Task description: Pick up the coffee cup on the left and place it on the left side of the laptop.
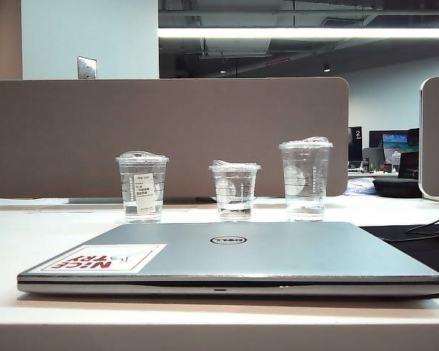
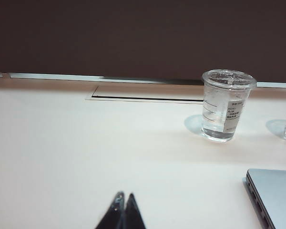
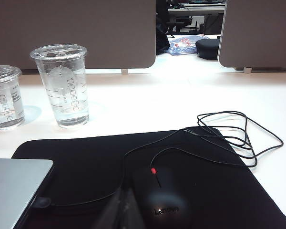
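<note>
Exterior view: three lidded clear cups stand in a row on the pale worktop (image 1: 29,241) behind the closed laptop (image 1: 278,252), which lies flat with its "NICE TRY" sticker toward the camera. The coffee cup (image 1: 142,186), marked by a white printed label, is the leftmost of the three, upright and apart from the shorter cup (image 1: 235,190) in the middle and the tallest cup (image 1: 305,179) on the right. A grey partition (image 1: 168,131) closes off the back of the worktop. Neither arm appears here, so nothing has yet been lifted.

Left wrist view: the left gripper (image 2: 124,198) shows only as two dark tips pressed together at the frame's edge, jaws closed and holding nothing, well short of the coffee cup (image 2: 226,107). The cup stands beyond a corner of the laptop (image 2: 274,195), and the bare worktop beside that corner looks like the likely set-down spot. The jaws would have to open before any grasp.

Right wrist view: the right gripper (image 3: 121,210) is a faint translucent shape above a black mouse pad (image 3: 219,191), beside a wired mouse (image 3: 159,198) with its cable (image 3: 238,138) looped loosely; its jaws are closed. The tallest cup (image 3: 64,86) and the shorter cup (image 3: 5,98) stand beyond; the labelled one is out of this frame.
</note>
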